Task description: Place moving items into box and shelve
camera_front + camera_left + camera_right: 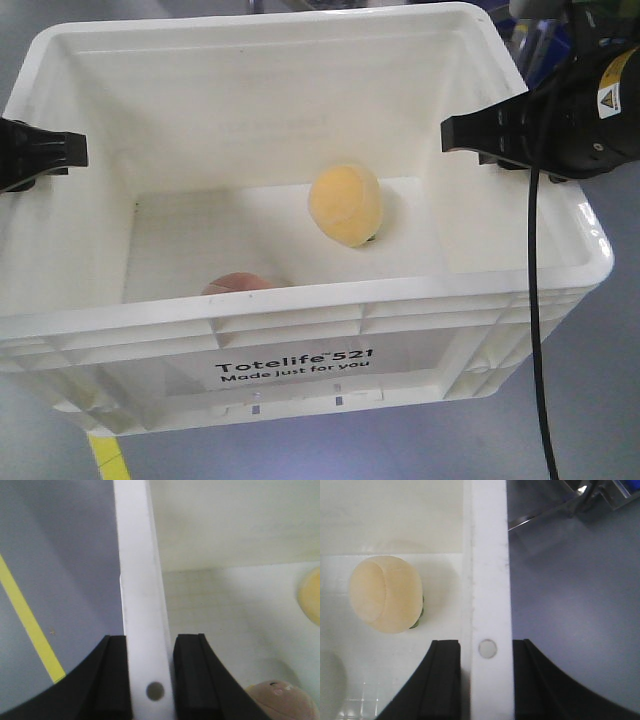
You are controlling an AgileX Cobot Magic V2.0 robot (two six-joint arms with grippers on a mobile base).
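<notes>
The left gripper has its two black fingers closed against the rim of the white box, one finger outside the wall and one inside, so it grips the left side wall. The right gripper pinches the opposite wall in the same way, its fingers tight on either side of the rim. Neither holds anything else.

The packing part looks done. The pale orange-yellow ball sits on the box bottom toward the right side, near the wall the right gripper holds. The smaller pinkish-brown item lies against the front wall, closer to the left gripper, well apart from the ball.

What is left is the shelving. No shelf shows in any view; under and around the box there is grey floor with a yellow tape line, and a metal frame and blue objects beyond the far right side. Whether the box is already raised off the floor is hard to judge from these angles, though the two-sided grip suggests the carry is the step in hand
</notes>
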